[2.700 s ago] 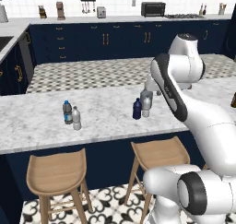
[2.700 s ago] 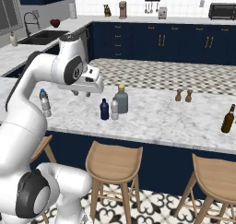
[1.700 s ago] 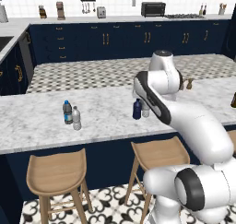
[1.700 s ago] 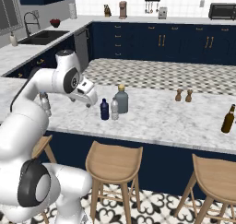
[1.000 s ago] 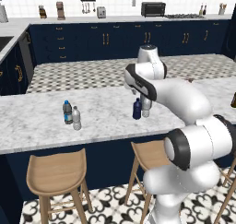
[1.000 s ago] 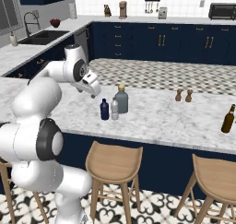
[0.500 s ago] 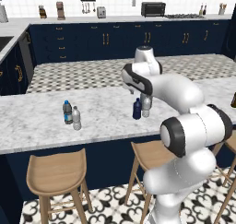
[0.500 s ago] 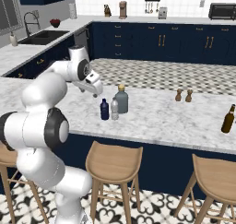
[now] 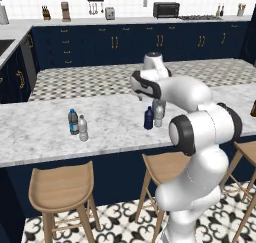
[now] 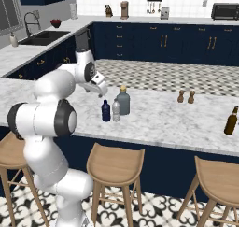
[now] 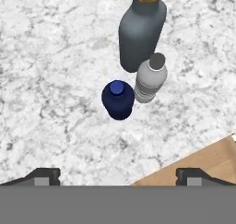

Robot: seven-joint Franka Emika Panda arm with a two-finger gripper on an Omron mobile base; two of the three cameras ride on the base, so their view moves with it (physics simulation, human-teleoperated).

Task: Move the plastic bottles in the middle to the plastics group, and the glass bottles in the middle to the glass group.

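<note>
The gripper hangs above the marble tabletop, just left of the three middle bottles as seen in the right base view. Its finger tips sit far apart at the lower corners of the hand view, so the jaws are spread and hold nothing.

In the hand view, the navy blue bottle stands upright ahead of the gripper, roughly centred between the tips but well clear of them. The clear greyish bottle stands touching or almost touching it on the right, and the grey-green glass bottle with its tan cork top stands just beyond both.

In the left base view, the blue-capped water bottle and the shorter clear bottle stand together well to the left of the middle cluster. In the right base view, a dark brown bottle stands far off at the right end of the tabletop. A wooden stool seat shows below the tabletop's edge in the hand view.
</note>
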